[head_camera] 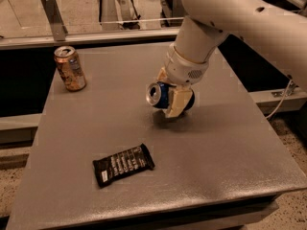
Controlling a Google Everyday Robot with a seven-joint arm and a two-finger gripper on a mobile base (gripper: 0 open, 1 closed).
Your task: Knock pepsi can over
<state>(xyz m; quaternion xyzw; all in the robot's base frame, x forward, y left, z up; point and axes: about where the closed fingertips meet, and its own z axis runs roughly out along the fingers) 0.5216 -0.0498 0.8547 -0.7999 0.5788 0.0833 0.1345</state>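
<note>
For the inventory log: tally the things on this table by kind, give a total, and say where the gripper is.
Drink cans: 2 (pepsi can on its side in the gripper, between its opening fingers over the middle of the table; orange-tan can upright at the far left)
Wrapped snack bars: 1 (dark bar, near front)
Total: 3

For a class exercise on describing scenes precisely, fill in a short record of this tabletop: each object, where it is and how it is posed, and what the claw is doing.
pepsi can: tipped on its side, silver top facing left, near the table's middle
claw: opening around the pepsi can, low over the table
can touching table: cannot tell
orange-tan can: upright, far left corner, apart from the claw
dark snack bar: lying flat, near left of centre
table: grey, matte top
</note>
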